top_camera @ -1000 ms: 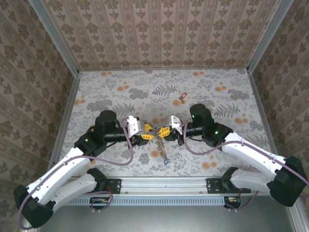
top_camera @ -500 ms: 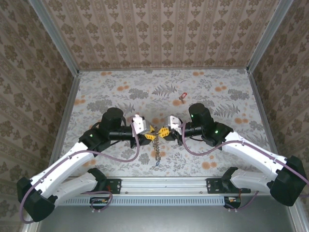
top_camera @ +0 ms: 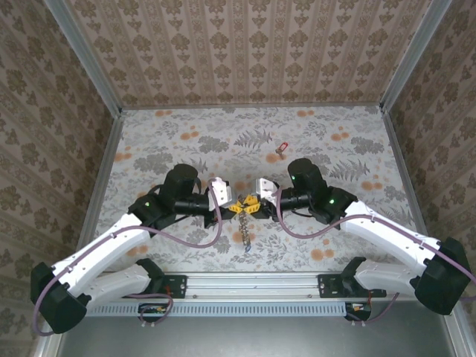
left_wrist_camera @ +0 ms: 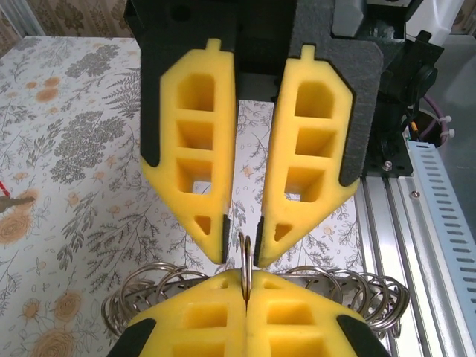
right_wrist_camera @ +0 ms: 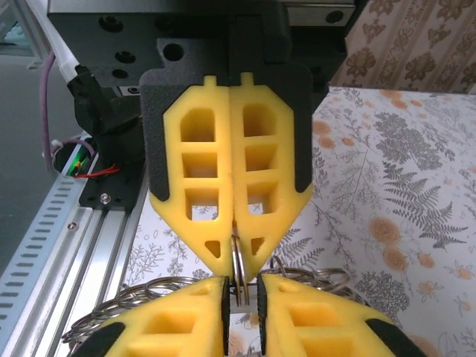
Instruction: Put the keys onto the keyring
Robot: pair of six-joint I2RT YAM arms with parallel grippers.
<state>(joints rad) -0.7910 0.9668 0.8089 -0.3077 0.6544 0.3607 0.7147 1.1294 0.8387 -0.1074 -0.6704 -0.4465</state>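
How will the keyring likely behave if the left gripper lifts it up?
Probably floppy: the keyring is a string of linked wire rings trailing loosely from the left gripper. It would likely swing, not stay stiff. The thin, shiny wire may slip, since the pads pinch just one ring.

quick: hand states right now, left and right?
left hand: closed, pinching the keyring.
right hand: slightly open, a loop of the keyring in the gap, not clamped.

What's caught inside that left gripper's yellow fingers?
One thin wire loop of the keyring, pinched edge-on in the shut left gripper. How far in the loop reaches is covered by the yellow pads; the other loops fan out to either side.
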